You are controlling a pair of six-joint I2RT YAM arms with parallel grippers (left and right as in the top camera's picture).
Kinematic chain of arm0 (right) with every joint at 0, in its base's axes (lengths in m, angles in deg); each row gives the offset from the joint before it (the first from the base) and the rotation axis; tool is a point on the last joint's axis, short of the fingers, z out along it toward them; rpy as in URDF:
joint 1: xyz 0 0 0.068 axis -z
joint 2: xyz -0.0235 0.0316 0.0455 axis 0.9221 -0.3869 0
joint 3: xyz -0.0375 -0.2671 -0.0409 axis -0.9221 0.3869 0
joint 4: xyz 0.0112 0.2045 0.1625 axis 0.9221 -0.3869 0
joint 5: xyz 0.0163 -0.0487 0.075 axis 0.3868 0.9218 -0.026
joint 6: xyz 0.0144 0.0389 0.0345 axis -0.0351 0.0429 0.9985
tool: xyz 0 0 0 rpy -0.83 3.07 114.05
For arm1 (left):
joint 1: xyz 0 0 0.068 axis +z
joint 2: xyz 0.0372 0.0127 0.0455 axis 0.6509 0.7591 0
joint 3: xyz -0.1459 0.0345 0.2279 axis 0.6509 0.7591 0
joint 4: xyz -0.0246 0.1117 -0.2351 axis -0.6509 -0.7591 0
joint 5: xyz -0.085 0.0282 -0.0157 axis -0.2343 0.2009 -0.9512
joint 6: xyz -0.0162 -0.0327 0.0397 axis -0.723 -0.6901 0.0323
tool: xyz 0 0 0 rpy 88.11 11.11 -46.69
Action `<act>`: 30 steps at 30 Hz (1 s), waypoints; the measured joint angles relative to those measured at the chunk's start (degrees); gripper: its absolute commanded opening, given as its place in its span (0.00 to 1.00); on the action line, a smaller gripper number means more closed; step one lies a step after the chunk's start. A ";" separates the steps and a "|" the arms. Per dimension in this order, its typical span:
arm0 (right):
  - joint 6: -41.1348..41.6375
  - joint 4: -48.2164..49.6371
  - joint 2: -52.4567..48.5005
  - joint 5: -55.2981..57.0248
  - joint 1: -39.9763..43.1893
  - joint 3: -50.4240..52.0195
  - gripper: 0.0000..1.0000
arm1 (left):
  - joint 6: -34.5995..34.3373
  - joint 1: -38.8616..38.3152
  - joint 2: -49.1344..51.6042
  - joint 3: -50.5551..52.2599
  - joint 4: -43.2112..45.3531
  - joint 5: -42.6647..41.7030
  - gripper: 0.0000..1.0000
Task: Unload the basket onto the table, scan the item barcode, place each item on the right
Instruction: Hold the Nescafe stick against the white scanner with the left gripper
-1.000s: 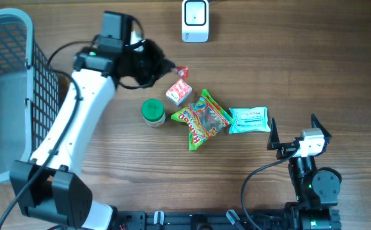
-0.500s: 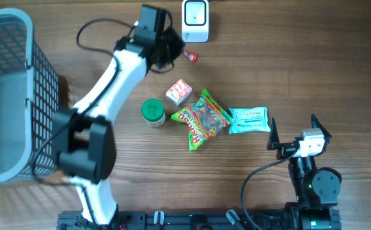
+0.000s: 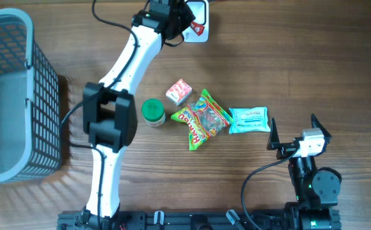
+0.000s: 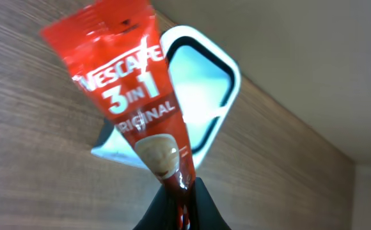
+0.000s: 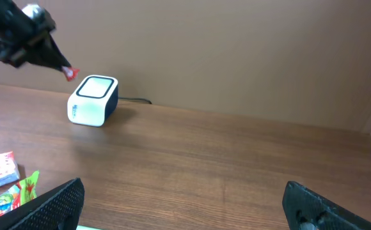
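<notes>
One red coffee sachet (image 4: 137, 105) is pinched at its lower end by the left claw (image 4: 182, 207), over the scanner (image 4: 205, 96) at the overhead view's upper middle. The right claw (image 3: 296, 130) gapes wide, idle. The sachet likely scans best held flat and steady, barcode side toward the scanner's window.

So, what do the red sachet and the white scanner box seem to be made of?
The red Nescafe sachet looks like thin plastic or foil laminate, glossy: it shows sheen and soft creases. The white box-shaped scanner is probably hard smooth plastic: rounded edges, with a shiny pale window on top.
</notes>
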 measured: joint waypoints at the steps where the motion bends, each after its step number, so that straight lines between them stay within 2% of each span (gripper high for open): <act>1: 0.00 0.00 0.00 0.00 0.00 0.00 1.00 | 0.00 -0.09 1.05 -0.35 0.57 0.00 0.03; 16: 0.00 0.00 0.00 0.00 0.00 0.00 1.00 | 0.44 -7.02 6.71 -1.31 6.03 1.05 0.03; 30: 0.00 0.00 0.00 0.00 0.00 0.00 1.00 | 0.44 -3.37 7.28 -1.40 7.04 1.38 0.04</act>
